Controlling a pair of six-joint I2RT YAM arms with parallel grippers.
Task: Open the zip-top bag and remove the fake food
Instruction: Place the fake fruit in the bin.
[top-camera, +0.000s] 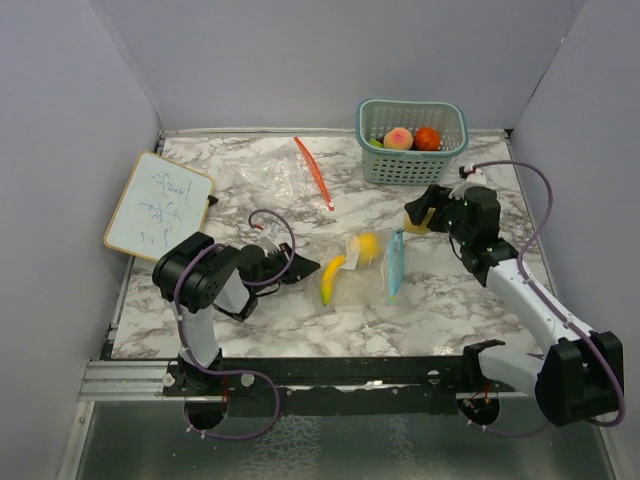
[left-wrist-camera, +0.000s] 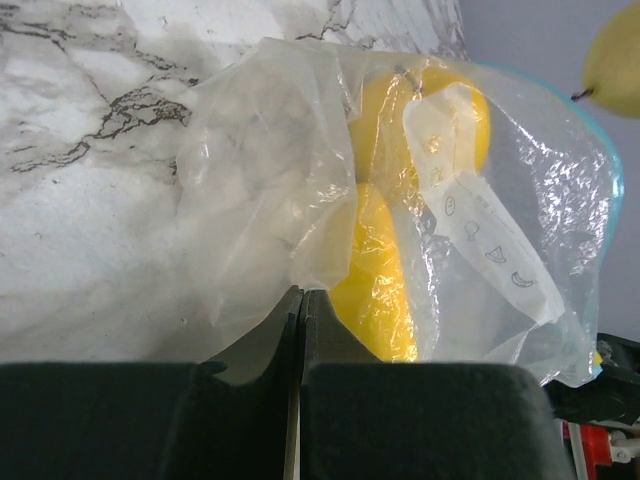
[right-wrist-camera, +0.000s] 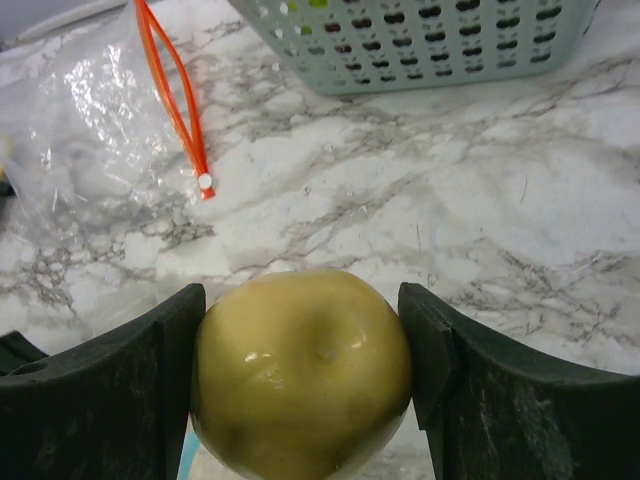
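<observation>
The clear zip-top bag (top-camera: 375, 262) lies mid-table, its teal zip edge toward the right. Inside it are a yellow banana (top-camera: 331, 279) and a lemon (top-camera: 368, 246); the left wrist view shows the bag (left-wrist-camera: 270, 170), the banana (left-wrist-camera: 378, 280) and the lemon (left-wrist-camera: 440, 120) close up. My left gripper (top-camera: 308, 268) (left-wrist-camera: 300, 292) is shut, pinching the bag's crumpled left edge. Right of the bag, above the table, my right gripper (top-camera: 420, 220) (right-wrist-camera: 302, 310) is shut on a round yellow-green toy fruit (right-wrist-camera: 300, 375).
A teal mesh basket (top-camera: 412, 165) (right-wrist-camera: 420, 50) at the back right holds a peach (top-camera: 399, 138) and an orange (top-camera: 427, 138). A second clear bag (top-camera: 280, 180) (right-wrist-camera: 90, 130) with an orange zip lies at the back centre. A small whiteboard (top-camera: 158, 205) leans at the left.
</observation>
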